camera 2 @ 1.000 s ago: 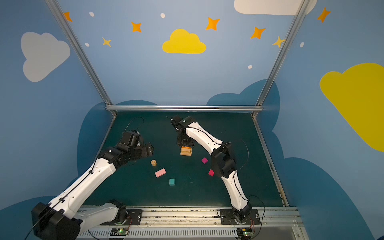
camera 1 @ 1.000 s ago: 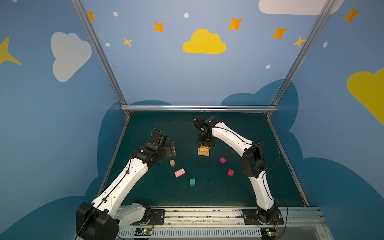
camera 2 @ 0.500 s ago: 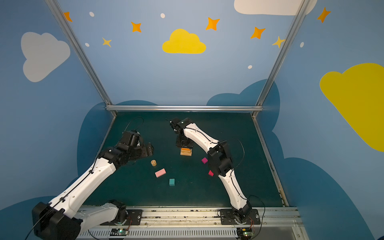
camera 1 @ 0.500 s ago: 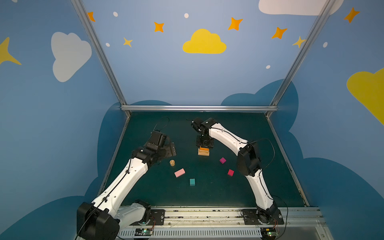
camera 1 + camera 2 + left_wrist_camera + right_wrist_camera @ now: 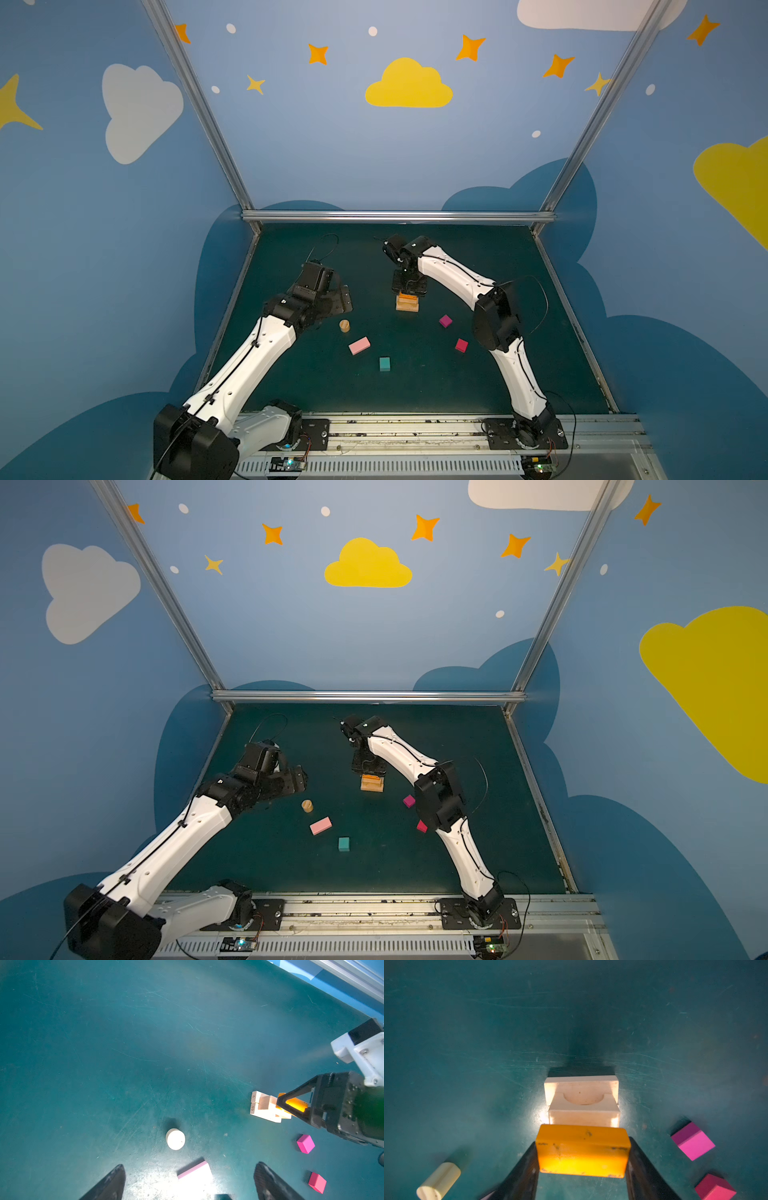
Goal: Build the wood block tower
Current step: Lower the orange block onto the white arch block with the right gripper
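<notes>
The tower (image 5: pixel 407 306) (image 5: pixel 371 786) is a low stack of tan oblongs (image 5: pixel 582 1103) in mid-table. My right gripper (image 5: pixel 409 287) (image 5: pixel 582 1167) is shut on the orange oblong (image 5: pixel 582 1151) (image 5: pixel 296 1105), held flat right at the stack's top. Whether they touch I cannot tell. My left gripper (image 5: pixel 344 297) (image 5: pixel 190 1166) hangs open and empty above the pink oblong (image 5: pixel 195 1173) (image 5: pixel 359 345). The tan cylinder (image 5: pixel 344 326) (image 5: pixel 175 1139) stands beside it. A teal cube (image 5: pixel 385 364), a magenta cube (image 5: pixel 445 321) and a red cube (image 5: pixel 461 345) lie loose.
The green mat (image 5: pixel 415 390) is fenced by a metal rail (image 5: pixel 399 216) at the back and blue walls at the sides. In a top view my right arm's elbow (image 5: pixel 438 798) overlaps part of the red cube (image 5: pixel 421 826).
My right arm's elbow has swung a little to the left, and the orange oblong has come slightly lower over the tan stack. The left arm and loose blocks have not moved.
</notes>
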### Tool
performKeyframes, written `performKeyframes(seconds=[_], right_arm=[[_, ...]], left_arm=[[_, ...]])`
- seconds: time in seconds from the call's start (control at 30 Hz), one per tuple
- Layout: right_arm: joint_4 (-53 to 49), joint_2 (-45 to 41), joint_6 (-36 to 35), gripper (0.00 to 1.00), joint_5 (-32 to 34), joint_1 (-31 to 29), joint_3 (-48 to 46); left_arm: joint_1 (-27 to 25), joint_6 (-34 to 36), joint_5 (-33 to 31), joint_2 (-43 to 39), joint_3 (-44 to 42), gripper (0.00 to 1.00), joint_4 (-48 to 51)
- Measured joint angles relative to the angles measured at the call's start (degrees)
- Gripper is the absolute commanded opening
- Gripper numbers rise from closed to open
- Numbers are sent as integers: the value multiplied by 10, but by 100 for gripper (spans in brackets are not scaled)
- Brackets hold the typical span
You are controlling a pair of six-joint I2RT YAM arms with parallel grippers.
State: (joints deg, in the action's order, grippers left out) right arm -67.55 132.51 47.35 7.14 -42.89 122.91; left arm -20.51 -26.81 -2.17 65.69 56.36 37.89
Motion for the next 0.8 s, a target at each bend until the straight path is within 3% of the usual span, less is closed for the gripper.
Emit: performKeyframes(seconds=[0.8], right_arm=[[14,4,5,33,3,11,-18]], left_arm=[[3,0,2,0,0,96,0]])
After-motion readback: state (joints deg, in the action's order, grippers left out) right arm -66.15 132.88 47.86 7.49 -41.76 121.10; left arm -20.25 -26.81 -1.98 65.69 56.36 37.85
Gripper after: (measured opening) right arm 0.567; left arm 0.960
